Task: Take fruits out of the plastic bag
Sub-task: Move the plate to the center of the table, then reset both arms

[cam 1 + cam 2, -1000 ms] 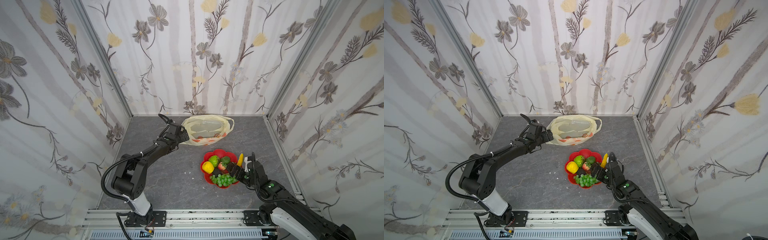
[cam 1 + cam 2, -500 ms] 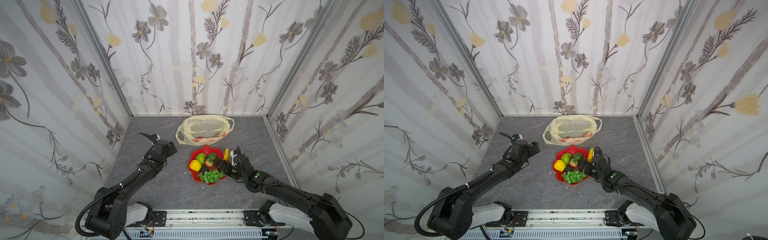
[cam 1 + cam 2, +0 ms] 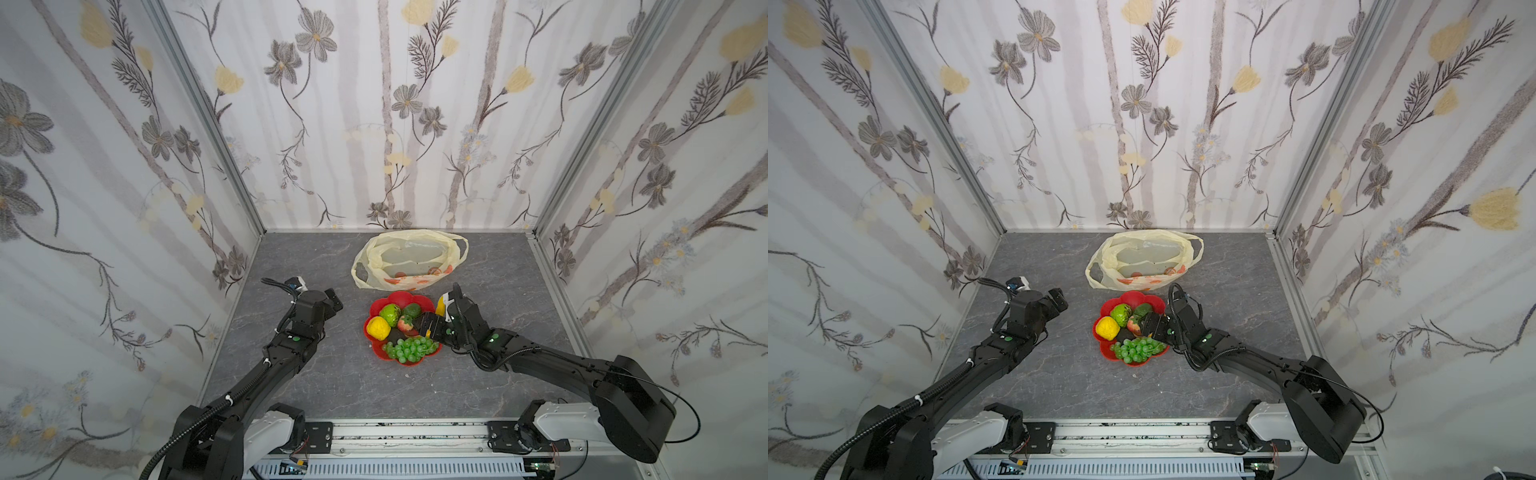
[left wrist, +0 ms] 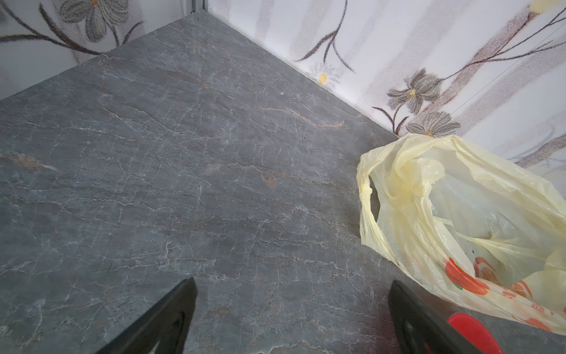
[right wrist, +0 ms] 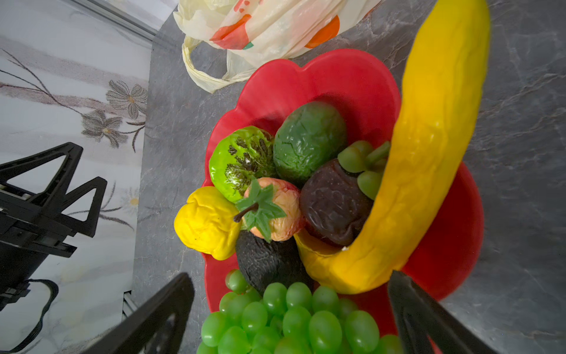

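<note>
The plastic bag (image 3: 409,259) (image 3: 1144,259) lies slack near the back wall, pale yellow with orange print; I cannot tell if anything is inside. The fruits sit piled on a red flower-shaped plate (image 3: 399,297): banana (image 5: 428,153), grape bunch (image 5: 291,321), lemon (image 5: 205,223), green citrus (image 5: 242,162), strawberry (image 5: 275,208), a dark brown piece (image 5: 333,208). My right gripper (image 3: 430,326) (image 5: 291,275) hangs open over the plate's right side, holding nothing. My left gripper (image 3: 334,301) (image 4: 292,285) is open and empty over bare floor, left of the bag (image 4: 459,214).
Flowered walls enclose the grey stone floor (image 3: 316,374) on three sides. The plate lies just in front of the bag, almost touching its printed edge (image 5: 269,27). The left arm's gripper shows at the side of the right wrist view (image 5: 46,199).
My left gripper has drawn back from the bag's left handle toward the front left. The right gripper has moved left, and the plate with the fruits has slid left with it.
</note>
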Robot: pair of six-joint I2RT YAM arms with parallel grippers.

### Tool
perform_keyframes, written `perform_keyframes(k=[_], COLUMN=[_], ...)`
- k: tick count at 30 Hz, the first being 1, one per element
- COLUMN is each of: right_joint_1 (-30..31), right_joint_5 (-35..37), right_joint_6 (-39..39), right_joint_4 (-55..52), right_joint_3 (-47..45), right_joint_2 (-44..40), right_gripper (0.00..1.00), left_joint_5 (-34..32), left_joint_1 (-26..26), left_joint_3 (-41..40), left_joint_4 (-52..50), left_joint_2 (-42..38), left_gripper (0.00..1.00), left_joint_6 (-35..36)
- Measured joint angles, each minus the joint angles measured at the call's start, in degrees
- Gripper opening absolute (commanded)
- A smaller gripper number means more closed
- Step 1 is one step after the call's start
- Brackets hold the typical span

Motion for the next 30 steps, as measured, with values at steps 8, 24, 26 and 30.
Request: perform_keyframes(k=[8, 24, 26, 30], right_joint_1=[-0.5, -26.1, -29.4, -34.0], right_joint_5=[7.4, 30.8, 30.5, 26.8], right_joint_6=[-6.6, -44.0, -46.9, -50.4], right_joint_4=[-11.2, 13.6, 19.3, 31.6], right_joint_3=[2.3, -15.6, -17.1, -22.2], right_joint_2=[-8.3, -20.2, -18.5, -14.9], right_gripper=[1.0, 1.0, 1.0, 1.0], left_joint_5=[-4.6, -9.3, -7.4, -3.2], left_joint_1=[0.3, 9.1, 9.8, 11.2], left_joint_3=[-0.3, -10.9, -11.3, -12.0], left_joint_4=[2.8, 33.4, 36.0, 41.2], left_joint_2=[0.4, 8.6, 10.6, 16.1], left_gripper=[1.0, 1.0, 1.0, 1.0], left_joint_6=[1.3, 22.8, 24.2, 25.8])
